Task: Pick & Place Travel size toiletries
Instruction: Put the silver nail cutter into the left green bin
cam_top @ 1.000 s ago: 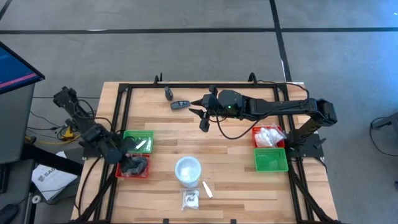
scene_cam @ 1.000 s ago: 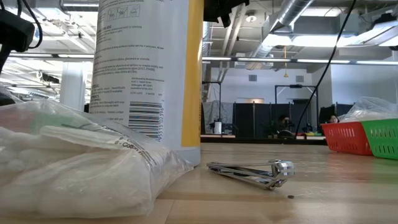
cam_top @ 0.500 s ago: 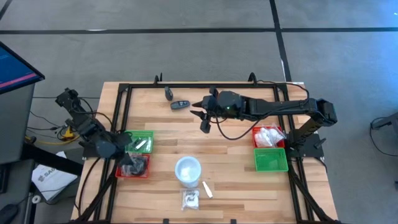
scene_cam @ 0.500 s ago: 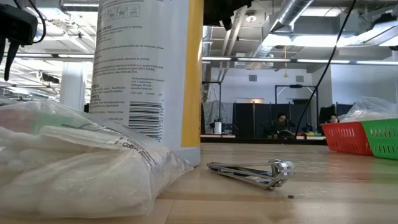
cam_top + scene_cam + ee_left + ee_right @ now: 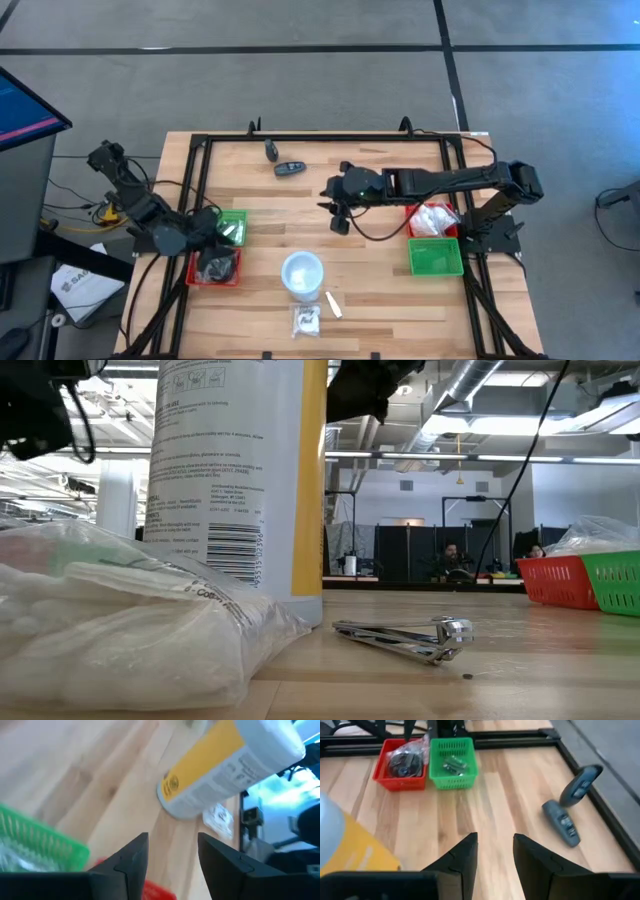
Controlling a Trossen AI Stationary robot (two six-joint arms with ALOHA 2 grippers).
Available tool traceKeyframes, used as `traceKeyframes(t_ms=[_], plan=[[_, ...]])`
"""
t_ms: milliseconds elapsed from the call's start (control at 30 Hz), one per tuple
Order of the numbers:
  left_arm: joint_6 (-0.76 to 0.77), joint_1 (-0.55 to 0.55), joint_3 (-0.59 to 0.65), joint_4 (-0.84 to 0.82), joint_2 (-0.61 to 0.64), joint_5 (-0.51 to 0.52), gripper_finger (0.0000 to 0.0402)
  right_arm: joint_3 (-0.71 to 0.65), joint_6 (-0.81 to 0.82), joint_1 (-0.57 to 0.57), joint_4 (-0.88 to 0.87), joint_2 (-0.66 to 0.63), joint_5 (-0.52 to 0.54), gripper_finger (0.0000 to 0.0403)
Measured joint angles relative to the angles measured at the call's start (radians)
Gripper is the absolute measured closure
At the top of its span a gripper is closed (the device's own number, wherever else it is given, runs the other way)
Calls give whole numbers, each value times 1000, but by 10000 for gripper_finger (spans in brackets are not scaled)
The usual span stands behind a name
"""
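Your right gripper is hanging over the middle of the table, its fingers standing apart with nothing between them. Two dark oblong pieces are lying just beyond it toward the far edge, well apart from the fingers; from above they are showing as small dark shapes, hard to make out. Farther left, the green tray is holding thin silvery bits and the red tray is holding black discs in a clear wrapper.

Your left gripper is hovering at those same left trays, its fingers open and empty, with the trays' edges cut off beneath it.

Near the front edge, the white bottle with a yellow label is standing upright; its small print and barcode are showing but are too fine to read. A wrapped white packet and a silvery nail clipper are lying just beside it. At the right, another red tray is holding clear-wrapped white pieces, next to a second green tray.
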State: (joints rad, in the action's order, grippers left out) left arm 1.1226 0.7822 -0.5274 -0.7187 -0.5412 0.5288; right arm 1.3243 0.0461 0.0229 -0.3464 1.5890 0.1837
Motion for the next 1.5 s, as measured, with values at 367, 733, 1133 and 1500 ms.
traceKeyframes(t_ms=[367,733,1133,1500], plan=[[-174,0,0,172,-188,174,239,0,136,77,-182,0,0,287],[-310,0,0,387,-323,267,239,-73,354,255,-217,1,0,287],[-340,0,0,504,-368,311,239,-137,579,471,-64,101,2,287],[-334,3,0,624,-440,331,239,-136,763,576,103,252,2,287]])
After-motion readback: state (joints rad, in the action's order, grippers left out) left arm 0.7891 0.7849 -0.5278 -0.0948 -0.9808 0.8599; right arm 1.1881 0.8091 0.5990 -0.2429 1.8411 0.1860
